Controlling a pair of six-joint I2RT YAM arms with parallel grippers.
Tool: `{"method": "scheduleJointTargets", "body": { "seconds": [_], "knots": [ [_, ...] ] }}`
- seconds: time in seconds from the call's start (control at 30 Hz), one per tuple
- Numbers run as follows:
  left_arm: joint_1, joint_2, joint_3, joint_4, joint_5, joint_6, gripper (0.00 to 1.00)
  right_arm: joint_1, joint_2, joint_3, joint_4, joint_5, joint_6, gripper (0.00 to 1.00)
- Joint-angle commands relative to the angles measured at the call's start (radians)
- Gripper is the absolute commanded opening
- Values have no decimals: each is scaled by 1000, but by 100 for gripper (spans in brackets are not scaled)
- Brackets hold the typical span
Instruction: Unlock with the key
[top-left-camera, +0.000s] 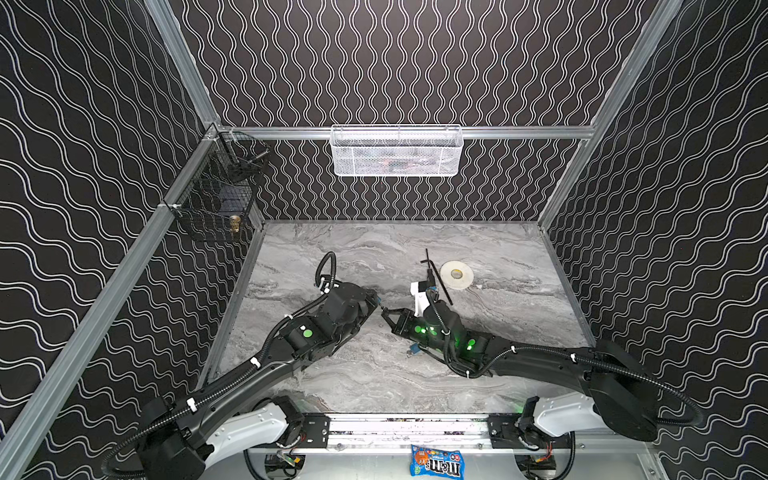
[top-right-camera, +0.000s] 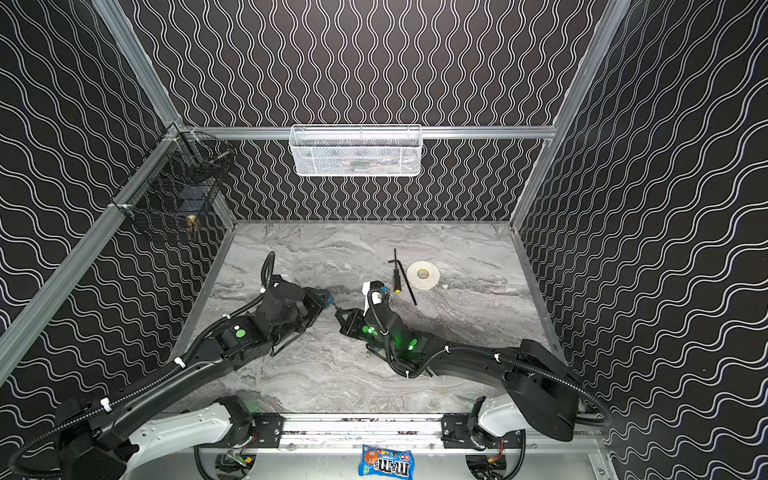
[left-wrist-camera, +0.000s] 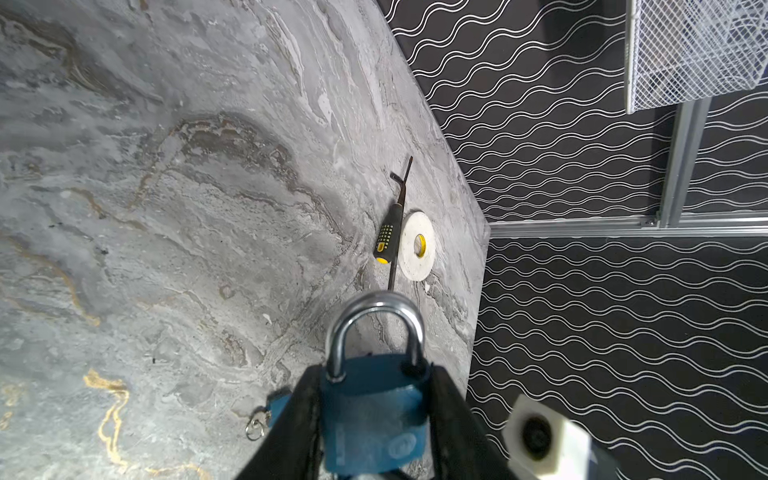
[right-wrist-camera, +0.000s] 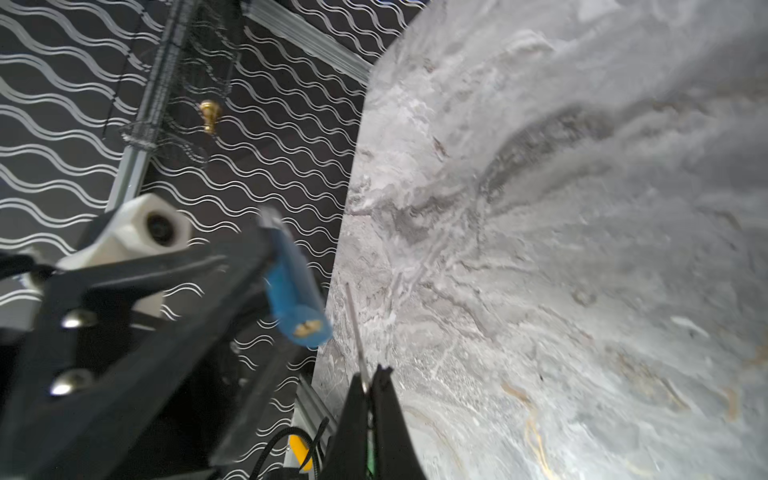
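Thin key (right-wrist-camera: 356, 332) beside blue padlock (right-wrist-camera: 291, 282)

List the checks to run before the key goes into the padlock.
1. Padlock gripped in the left gripper jaws: ok.
2. Key pinched by the right gripper: ok.
3. Keyhole uncovered: ok.
4. Key tip lined up with keyhole: not ok, it sits beside it.
5. Shackle seated in the body: ok.
6. Screwdriver and tape roll out of the key's path: ok.

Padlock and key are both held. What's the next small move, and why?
Probably the right tool should shift the key sideways until its tip lines up with the keyhole. The left tool presents the blue padlock, but the key sits beside it, not inserted.
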Motion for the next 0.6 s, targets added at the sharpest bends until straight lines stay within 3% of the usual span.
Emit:
{"method": "scheduleJointTargets", "body": {
  "seconds": [0.0,0.2,0.57],
  "knots": [
    [2,5,9,17,1,-25,0,4,-13,-4,76,5,-80,0],
    [21,6,18,7,-10,-17,0,6,-50,-27,-40,-8,-78,0],
    [27,20,12,50,1,-46,0,37,-80,-23,-44,12,-104,0]
  ]
}}
